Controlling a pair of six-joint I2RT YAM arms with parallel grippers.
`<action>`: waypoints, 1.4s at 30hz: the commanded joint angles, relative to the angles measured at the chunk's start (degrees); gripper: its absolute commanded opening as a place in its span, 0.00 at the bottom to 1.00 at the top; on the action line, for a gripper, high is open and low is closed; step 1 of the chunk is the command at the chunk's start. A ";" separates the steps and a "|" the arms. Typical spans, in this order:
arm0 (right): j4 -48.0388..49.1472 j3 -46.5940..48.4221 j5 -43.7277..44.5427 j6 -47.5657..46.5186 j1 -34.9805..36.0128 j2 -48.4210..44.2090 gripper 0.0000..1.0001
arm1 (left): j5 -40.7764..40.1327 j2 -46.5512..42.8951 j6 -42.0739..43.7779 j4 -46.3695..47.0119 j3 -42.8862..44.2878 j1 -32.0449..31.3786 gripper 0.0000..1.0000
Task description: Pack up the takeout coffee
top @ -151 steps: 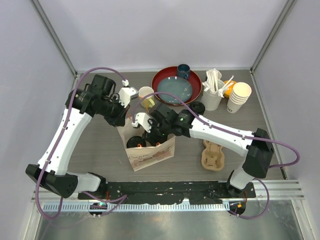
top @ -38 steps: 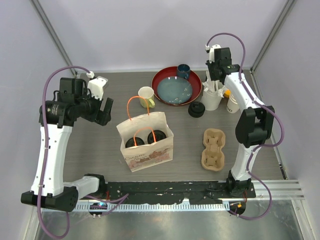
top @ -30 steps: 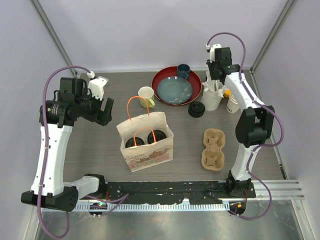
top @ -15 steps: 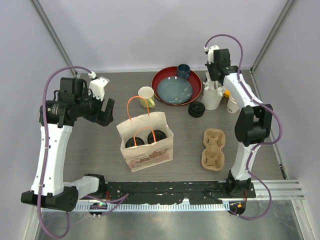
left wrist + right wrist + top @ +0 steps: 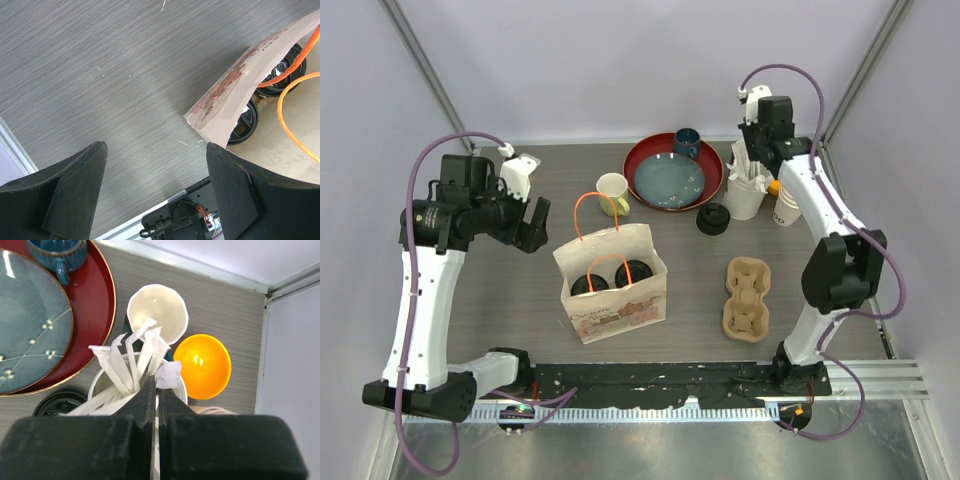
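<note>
The takeout coffee stands inside the open paper bag (image 5: 615,300), where its two black lids (image 5: 590,284) (image 5: 634,272) show from above. The left wrist view has the same lids (image 5: 243,121) (image 5: 283,75) behind the bag's edge (image 5: 225,100). My left gripper (image 5: 531,224) (image 5: 155,146) hangs open over bare table left of the bag, holding nothing. At the back right, my right gripper (image 5: 750,163) (image 5: 157,383) is shut on a white paper-wrapped straw (image 5: 168,375). That straw stands among several others in a white cup (image 5: 744,200) (image 5: 96,385).
A red tray (image 5: 642,158) with a blue plate (image 5: 666,180) and a dark blue cup (image 5: 687,142) sits at the back. Nearby are a pale yellow mug (image 5: 612,188), a loose black lid (image 5: 713,219), a cardboard cup carrier (image 5: 747,297), stacked paper cups (image 5: 797,194) and an orange bowl (image 5: 202,365).
Over the last second my right jaws have closed on the wrapped straw, and that arm's elbow has swung to the right. My left arm has stayed where it was.
</note>
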 commanded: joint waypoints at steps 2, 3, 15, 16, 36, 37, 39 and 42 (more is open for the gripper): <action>4.11 -1.71 -0.88 2.97 0.19 -10.79 0.01 | 1.39 -0.91 0.61 0.08 1.25 0.39 0.84; 4.20 -2.06 -0.96 3.24 0.27 -13.06 0.01 | 1.30 -0.91 0.70 -0.01 1.25 0.39 0.84; 4.99 3.56 -0.96 8.33 17.66 -31.61 0.01 | 1.21 -1.70 0.52 1.13 -1.92 0.39 0.85; 5.78 2.51 -3.14 9.12 22.03 -33.97 0.01 | 1.13 -1.79 0.44 1.22 -2.18 0.39 0.85; 4.21 -7.26 -21.02 20.57 41.93 -34.27 0.01 | 0.78 -3.11 0.79 1.31 -4.03 0.83 0.85; 2.81 -7.51 -17.09 19.51 42.20 -34.17 0.01 | 0.78 -3.02 0.70 1.31 -4.03 0.83 0.85; 2.62 -8.74 -13.55 17.58 42.37 -34.09 0.01 | 0.95 -3.11 0.79 1.31 -4.12 0.83 0.85; 4.02 -10.50 -11.95 16.69 42.38 -34.00 0.01 | 0.95 -3.02 0.87 1.31 -3.94 0.83 0.85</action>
